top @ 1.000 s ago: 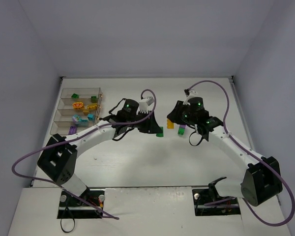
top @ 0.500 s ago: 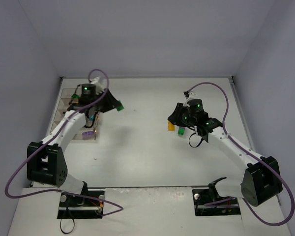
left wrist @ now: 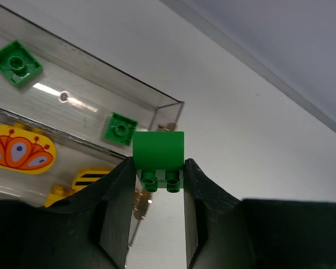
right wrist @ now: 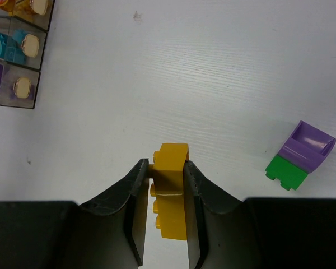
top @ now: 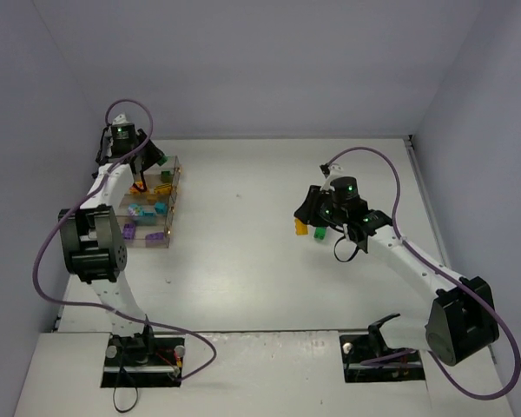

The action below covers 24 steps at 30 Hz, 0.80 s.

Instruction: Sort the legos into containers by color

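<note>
Overhead, the left gripper (left wrist: 158, 167) hangs above the far end of the containers (top: 173, 208), its jaws closed to a narrow gap on a green brick (left wrist: 158, 152) held studs-down, just past the corner of the farthest compartment. Well to the right of the containers, across a wide bare stretch of white table (top: 243, 287), the right gripper (right wrist: 166, 165) has its two fingers pressed against both flanks of a yellow brick (right wrist: 171, 193); that brick is lifted off the surface. Just beyond it, on the side away from the containers, lies a purple-and-green piece (right wrist: 299, 154), a purple brick stacked on a green one, tilted and apart from the fingers. The containers sit close to the table's left edge and near its far edge, with plain grey walls (top: 243, 69) rising on three sides. Four clear compartments stand in one row: the farthest holds two flat green plates (left wrist: 119, 128), the next holds orange and yellow pieces, the third teal ones, and the nearest purple; exact numbers in those three are too small to count. Outside the containers, three pieces show in all: one green in the left jaws, one yellow in the right, and one two-colour stack on the table.
</note>
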{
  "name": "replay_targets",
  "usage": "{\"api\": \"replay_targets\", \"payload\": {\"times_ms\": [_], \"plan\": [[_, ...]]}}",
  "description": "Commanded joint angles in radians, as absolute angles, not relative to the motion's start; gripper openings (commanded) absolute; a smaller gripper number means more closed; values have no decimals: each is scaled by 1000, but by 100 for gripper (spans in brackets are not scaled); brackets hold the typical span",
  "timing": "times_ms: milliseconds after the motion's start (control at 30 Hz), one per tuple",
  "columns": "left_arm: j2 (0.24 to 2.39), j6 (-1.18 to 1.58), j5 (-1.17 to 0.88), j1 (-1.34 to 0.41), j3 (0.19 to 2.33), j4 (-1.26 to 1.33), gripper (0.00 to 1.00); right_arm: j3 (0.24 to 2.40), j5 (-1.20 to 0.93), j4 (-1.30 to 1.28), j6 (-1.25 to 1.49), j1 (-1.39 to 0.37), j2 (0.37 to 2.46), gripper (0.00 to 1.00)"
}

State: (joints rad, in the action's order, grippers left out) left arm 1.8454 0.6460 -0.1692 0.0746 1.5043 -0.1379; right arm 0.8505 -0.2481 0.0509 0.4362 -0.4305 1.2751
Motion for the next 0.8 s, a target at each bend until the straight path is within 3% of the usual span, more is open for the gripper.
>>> {"api": "replay_targets", "payload": {"times_ms": [0, 367, 600, 767], "plan": [[1874, 582, -92, 94, 1583, -89, 3, 851, -287, 115, 410, -423, 1249, 0], [1974, 511, -80, 94, 1651, -31, 11, 865, -325, 114, 387, -420, 1267, 0], [1997, 469, -92, 94, 1649, -41, 22, 859, -336, 114, 385, -420, 1267, 0], [1979, 443, -74, 94, 1618, -48, 44, 861, -339, 112, 385, -420, 1269, 0]]}}
